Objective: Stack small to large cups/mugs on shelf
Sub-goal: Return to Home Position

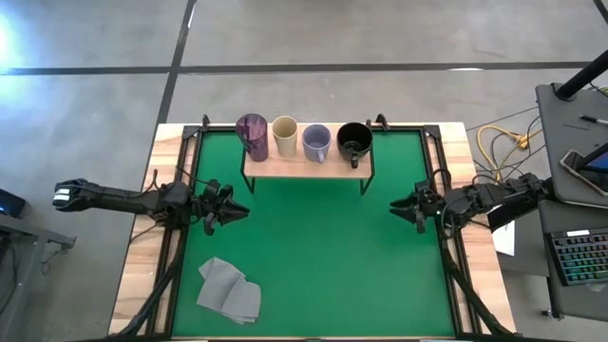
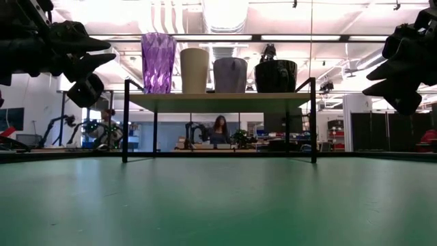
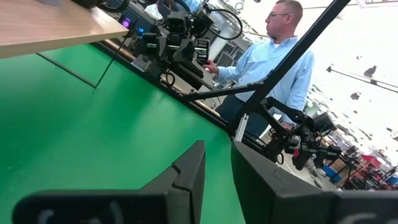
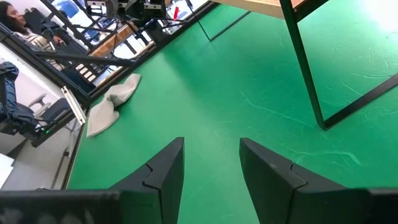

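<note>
Four cups in a row on the shelf, a gripper off each front corner.

The left gripper hangs before the shelf's left end, jaws narrowly apart. On the shelf stand the purple tumbler, cream cup, lavender mug and black mug. The right gripper hangs off the shelf's right end, jaws apart. Only the low view shows the tumbler's facets and that it is the tallest. Only the high view shows the mug handles; it and the right wrist view show the grey cloth, well in front of the shelf.
</note>
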{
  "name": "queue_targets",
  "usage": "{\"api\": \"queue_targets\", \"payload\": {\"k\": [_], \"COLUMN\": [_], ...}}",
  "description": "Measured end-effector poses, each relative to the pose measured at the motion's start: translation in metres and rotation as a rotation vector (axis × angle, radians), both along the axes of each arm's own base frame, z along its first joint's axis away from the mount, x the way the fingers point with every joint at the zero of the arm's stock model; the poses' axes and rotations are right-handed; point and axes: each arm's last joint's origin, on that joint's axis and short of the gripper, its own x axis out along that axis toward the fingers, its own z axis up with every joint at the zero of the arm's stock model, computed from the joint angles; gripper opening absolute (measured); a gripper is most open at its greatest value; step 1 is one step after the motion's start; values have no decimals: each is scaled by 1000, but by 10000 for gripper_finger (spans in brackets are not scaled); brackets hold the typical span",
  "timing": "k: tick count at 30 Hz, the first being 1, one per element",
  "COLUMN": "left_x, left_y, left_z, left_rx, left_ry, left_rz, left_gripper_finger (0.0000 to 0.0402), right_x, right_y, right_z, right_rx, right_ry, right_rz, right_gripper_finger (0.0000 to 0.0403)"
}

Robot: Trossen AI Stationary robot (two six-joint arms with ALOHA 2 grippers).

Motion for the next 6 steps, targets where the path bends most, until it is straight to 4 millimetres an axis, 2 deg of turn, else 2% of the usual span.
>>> {"api": "queue_targets", "payload": {"k": [6], "left_x": [0], "left_y": [0], "left_z": [0], "left_rx": [0], "left_ry": [0], "left_rz": [-2], "left_gripper_finger": [64], "right_x": [0], "right_y": [0], "right_z": [0], "right_rx": [-1], "right_ry": [0], "right_rz": [0], "right_gripper_finger": [148]}}
